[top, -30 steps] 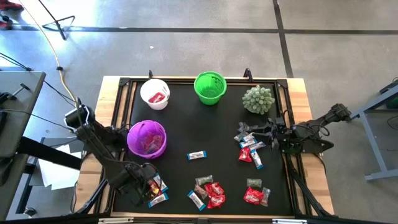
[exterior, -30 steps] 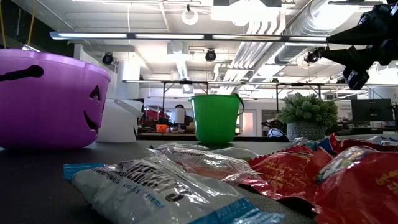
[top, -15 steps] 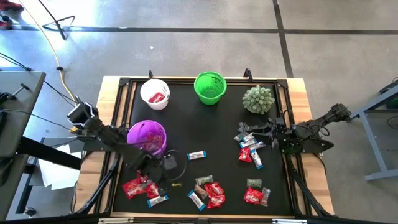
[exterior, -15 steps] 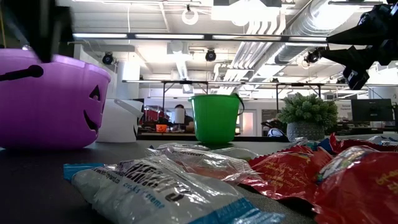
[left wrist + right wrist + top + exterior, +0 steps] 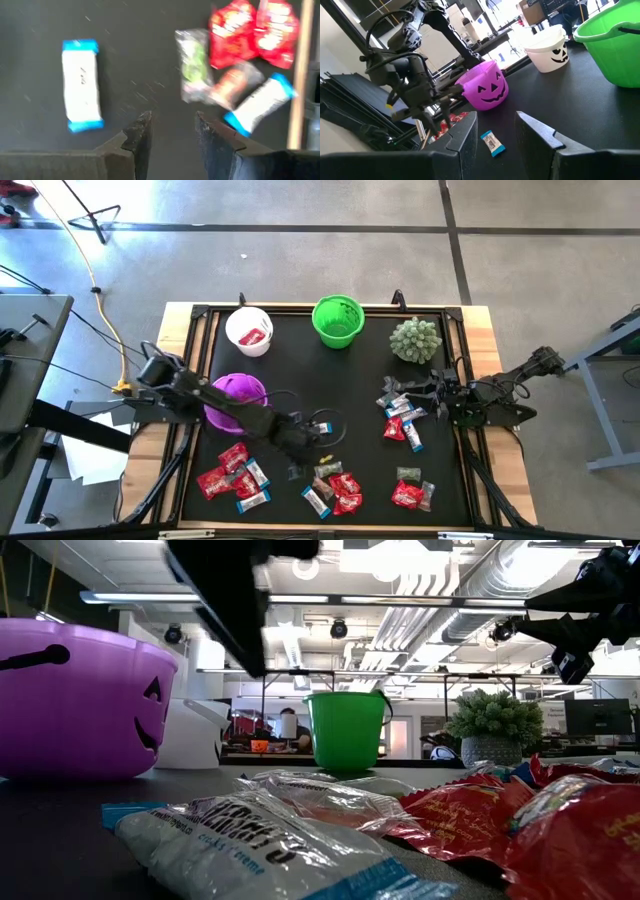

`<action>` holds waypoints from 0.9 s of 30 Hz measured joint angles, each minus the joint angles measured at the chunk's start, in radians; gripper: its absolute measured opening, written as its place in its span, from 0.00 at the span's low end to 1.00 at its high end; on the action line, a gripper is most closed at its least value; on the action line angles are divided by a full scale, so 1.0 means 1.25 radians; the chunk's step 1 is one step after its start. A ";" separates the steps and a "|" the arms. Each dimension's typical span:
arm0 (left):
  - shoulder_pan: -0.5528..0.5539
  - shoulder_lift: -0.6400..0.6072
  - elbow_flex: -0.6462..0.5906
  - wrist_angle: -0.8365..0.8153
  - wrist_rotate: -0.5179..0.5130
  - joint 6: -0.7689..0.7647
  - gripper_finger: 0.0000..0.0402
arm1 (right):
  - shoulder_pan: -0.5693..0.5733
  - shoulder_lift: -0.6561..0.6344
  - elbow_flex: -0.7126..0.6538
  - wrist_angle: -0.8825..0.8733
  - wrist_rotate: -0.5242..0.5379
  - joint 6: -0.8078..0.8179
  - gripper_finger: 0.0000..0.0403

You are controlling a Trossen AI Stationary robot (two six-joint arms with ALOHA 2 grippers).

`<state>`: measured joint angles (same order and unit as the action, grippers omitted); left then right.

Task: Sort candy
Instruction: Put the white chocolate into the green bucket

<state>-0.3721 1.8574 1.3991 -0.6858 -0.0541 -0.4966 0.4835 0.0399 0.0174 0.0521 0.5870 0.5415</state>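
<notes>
Shiny wrappers lie loose and crowded near the purple pumpkin bucket (image 5: 236, 401), and that crowding is the risk. The left gripper (image 5: 170, 132) hovers on the far side of the bucket from the left arm's base, fingers parted and empty, with the blue-white bar (image 5: 82, 85) to one side of its fingers and a tangled cluster of candy (image 5: 235, 65) to the other. Closing over the cluster could pinch two sweets of different kinds, though motion blur makes overlaps uncertain. The right gripper (image 5: 495, 132), fingers apart, waits well off.
</notes>
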 joint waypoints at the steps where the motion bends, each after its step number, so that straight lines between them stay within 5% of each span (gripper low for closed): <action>1: 0.012 0.014 0.010 -0.007 0.000 0.021 0.33 | 0.000 0.000 0.000 0.000 0.000 0.000 0.31; 9: 0.094 0.085 0.015 -0.015 0.023 0.136 0.34 | 0.000 -0.001 0.000 0.000 0.000 0.000 0.31; 27: 0.206 0.151 0.014 -0.015 0.098 0.228 0.52 | 0.000 0.000 0.000 0.000 0.000 0.000 0.31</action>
<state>-0.1152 2.0466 1.4168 -0.7048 0.0685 -0.2111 0.4832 0.0395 0.0177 0.0521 0.5869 0.5416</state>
